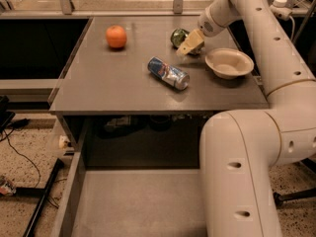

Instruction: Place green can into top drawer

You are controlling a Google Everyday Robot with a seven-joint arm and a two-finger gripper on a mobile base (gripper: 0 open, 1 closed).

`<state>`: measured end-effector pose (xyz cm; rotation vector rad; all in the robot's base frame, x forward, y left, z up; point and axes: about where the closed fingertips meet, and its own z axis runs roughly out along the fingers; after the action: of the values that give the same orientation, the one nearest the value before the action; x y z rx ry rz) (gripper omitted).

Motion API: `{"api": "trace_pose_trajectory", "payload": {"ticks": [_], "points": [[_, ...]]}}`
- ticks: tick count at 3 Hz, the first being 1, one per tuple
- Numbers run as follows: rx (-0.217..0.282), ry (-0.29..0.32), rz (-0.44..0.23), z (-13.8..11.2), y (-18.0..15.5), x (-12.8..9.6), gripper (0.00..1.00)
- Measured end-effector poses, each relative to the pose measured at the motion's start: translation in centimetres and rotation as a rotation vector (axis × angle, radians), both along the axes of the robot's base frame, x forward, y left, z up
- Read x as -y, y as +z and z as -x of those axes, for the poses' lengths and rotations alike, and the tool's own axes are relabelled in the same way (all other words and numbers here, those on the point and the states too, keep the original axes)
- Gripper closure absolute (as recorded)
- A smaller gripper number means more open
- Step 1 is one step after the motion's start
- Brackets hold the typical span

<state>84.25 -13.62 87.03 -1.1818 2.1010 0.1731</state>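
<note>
Table (98, 83) seen from the front. The green can (177, 35) lies at the rear, right of centre. The gripper (190, 43) is against the can's right side; whether it is open or closed on the can cannot be told. An orange (116, 36) sits rear left, a blue can (168, 73) lies mid-table, and a bowl (229, 62) is at right. The top drawer (138, 201) stands pulled out below the front edge.

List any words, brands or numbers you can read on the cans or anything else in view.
No text can be read anywhere.
blue-and-silver can: printed markings on its side, too blurred to read.
green can: no legible label; the gripper is right against it, toward the back of the table.
orange, bowl, top drawer: no writing shows.
</note>
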Motion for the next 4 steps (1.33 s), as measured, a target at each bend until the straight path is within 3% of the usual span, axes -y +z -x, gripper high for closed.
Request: {"api": "trace_pose_trajectory", "payload": {"ticks": [1,2,4], "points": [[0.021,-0.005,-0.006,-0.97,-0.49,0.18,0.0],[0.023,-0.005,-0.006,-1.02,-0.47,0.15,0.17],[0.023,-0.005,-0.006,-1.02,-0.48,0.14,0.63]]}}
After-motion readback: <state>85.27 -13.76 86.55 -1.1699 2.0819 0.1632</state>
